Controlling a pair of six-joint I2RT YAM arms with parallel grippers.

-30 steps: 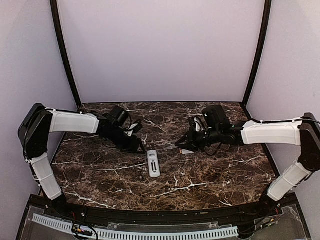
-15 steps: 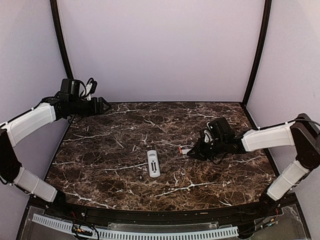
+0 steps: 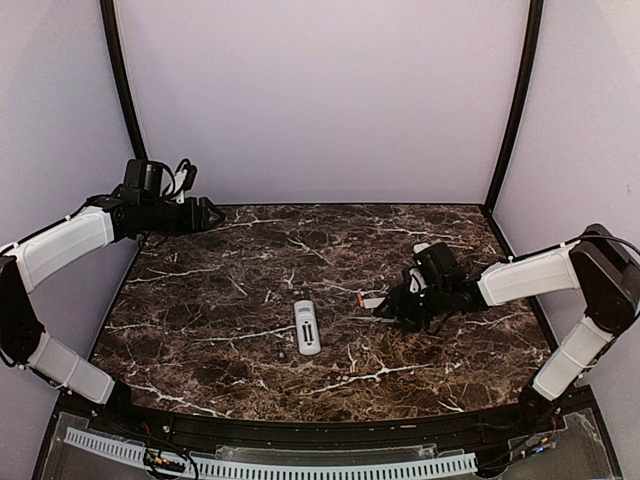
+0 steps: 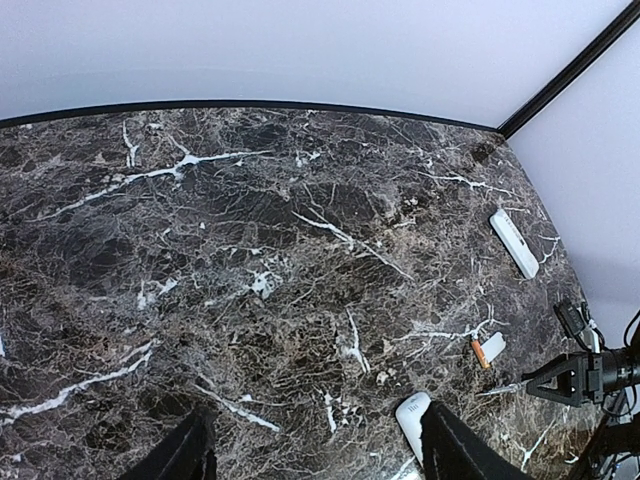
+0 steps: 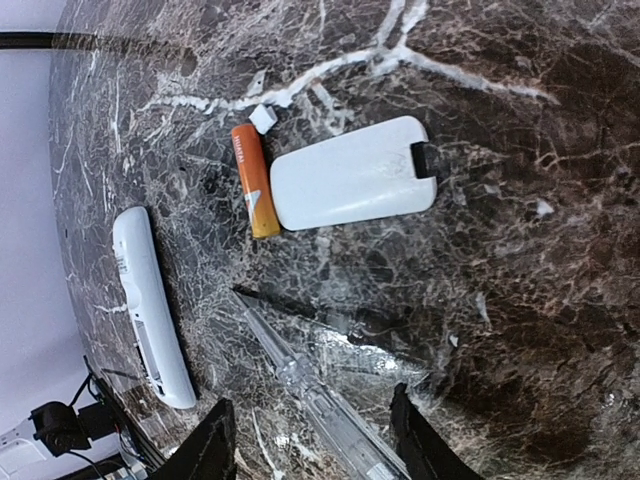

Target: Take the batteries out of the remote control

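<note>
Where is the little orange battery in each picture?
Top view: the battery sits mid-table, a bit right of centre.
Left wrist: the battery is low on the right.
Right wrist: the battery is upper middle.
Shared landmark: the white lid lies right beside it everywhere.

I'm running this from a lab test booth. Plain lilac walls (image 3: 320, 100) enclose a dark marble tabletop (image 3: 220, 330), with black posts (image 3: 119, 60) at eleven and one o'clock.

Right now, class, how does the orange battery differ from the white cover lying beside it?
The battery is orange; the cover is white with a dark tab at one end. The battery is a thin cylinder; the cover is a broad, rounded panel. Both lie loose on the marble table, side by side.
</note>
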